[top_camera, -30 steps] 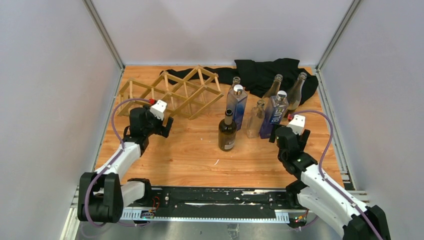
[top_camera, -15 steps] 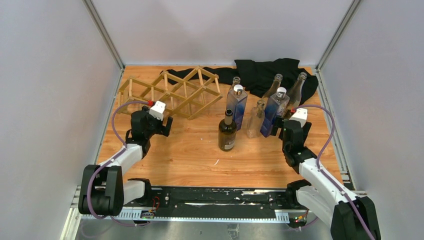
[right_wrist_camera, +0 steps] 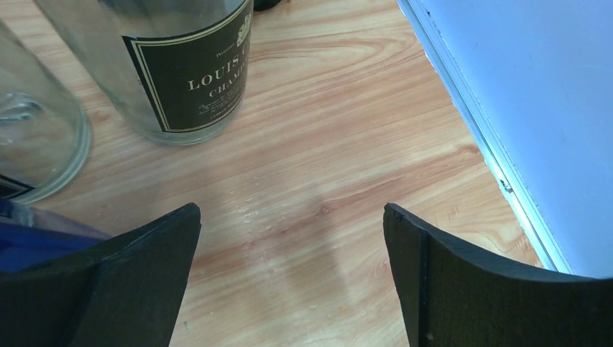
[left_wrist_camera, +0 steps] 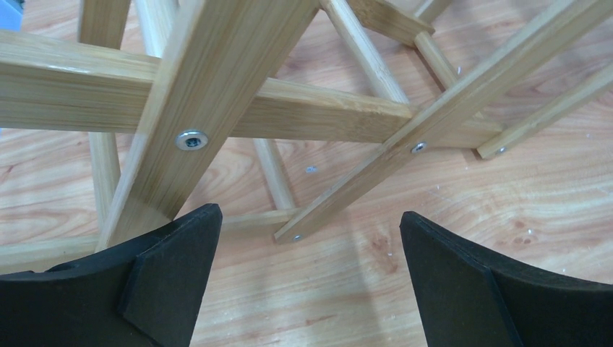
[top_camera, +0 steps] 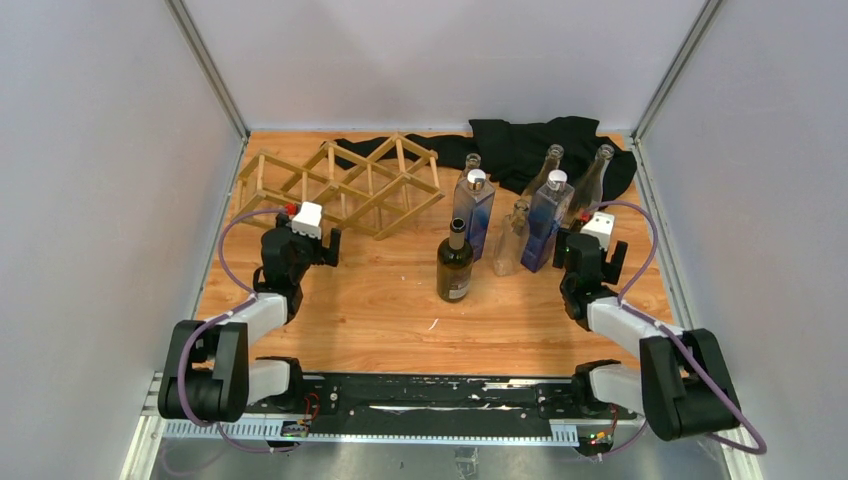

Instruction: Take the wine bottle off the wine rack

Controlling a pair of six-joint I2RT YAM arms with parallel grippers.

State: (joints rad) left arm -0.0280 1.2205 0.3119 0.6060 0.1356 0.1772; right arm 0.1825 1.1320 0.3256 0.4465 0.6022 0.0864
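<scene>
The wine rack, a light wooden lattice, lies at the back left of the table; I see no bottle in its cells. Its sticks fill the left wrist view. My left gripper is open and empty just in front of the rack's near edge. Several bottles stand upright at the middle and right: a dark wine bottle, two blue square bottles and clear ones. My right gripper is open and empty, just right of the blue bottle.
A black cloth lies at the back behind the bottles. In the right wrist view a labelled clear bottle and a round glass base stand ahead. The right wall rail is close by.
My right gripper has moved toward the back of the table, beside the blue bottle, which still stands upright. The left gripper turned slightly.
</scene>
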